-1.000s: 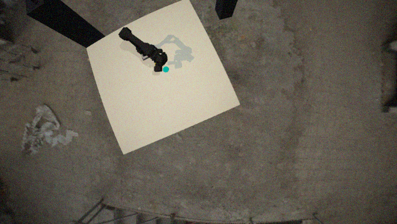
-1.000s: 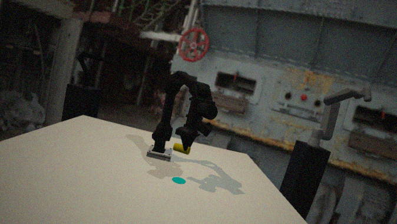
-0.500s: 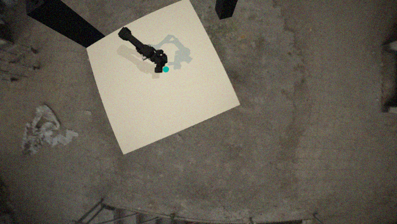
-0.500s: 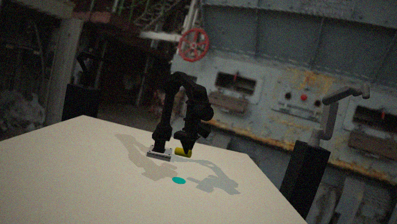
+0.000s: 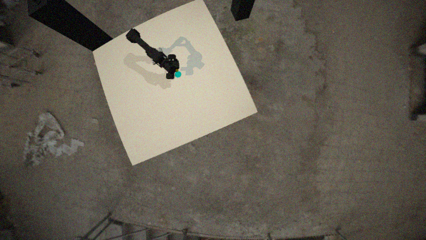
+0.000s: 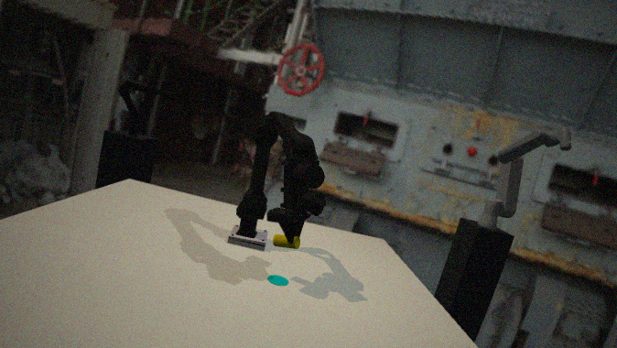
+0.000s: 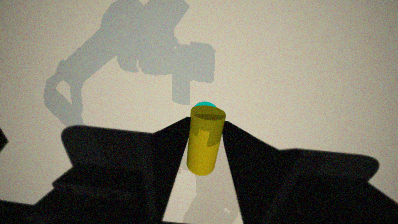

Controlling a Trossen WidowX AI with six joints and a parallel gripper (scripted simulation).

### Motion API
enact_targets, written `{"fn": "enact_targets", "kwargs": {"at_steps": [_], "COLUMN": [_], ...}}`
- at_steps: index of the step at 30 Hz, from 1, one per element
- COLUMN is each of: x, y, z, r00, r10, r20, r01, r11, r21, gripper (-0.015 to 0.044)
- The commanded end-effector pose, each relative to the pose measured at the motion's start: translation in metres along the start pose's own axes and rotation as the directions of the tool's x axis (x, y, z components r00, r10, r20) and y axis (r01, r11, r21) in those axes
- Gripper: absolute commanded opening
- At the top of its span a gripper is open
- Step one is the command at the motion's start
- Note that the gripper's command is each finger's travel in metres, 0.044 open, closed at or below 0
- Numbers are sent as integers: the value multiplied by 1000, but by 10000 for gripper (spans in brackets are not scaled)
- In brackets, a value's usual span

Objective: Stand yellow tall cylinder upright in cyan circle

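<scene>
The yellow cylinder is held off the table, on its side and roughly level in the exterior view. My gripper is shut on it, one finger on each side. The cyan circle is flat on the table. In the wrist view, the cylinder's far end hides most of the circle. In the top view, only a small bit of the cylinder shows beside the circle; the arm covers the rest.
The pale table carries the arm's base plate, behind the circle in the exterior view. Arm shadows fall on both sides of the circle. Dark pedestals stand beyond the table's edges.
</scene>
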State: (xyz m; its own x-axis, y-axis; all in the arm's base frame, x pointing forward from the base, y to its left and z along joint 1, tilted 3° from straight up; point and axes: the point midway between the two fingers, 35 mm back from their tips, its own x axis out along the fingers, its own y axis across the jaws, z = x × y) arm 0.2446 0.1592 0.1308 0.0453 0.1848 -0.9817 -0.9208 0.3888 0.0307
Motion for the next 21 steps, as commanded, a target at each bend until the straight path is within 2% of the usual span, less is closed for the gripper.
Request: {"fn": "enact_targets", "kwargs": {"at_steps": [1, 21], "x": [0, 8], "y": [-1, -7], "z": [1, 4], "r00": [999, 982], "r10": [5, 28], "r20": [41, 187], "r01": [-5, -40], "r11": [1000, 998], "r21": [17, 56], "gripper": [105, 105]}}
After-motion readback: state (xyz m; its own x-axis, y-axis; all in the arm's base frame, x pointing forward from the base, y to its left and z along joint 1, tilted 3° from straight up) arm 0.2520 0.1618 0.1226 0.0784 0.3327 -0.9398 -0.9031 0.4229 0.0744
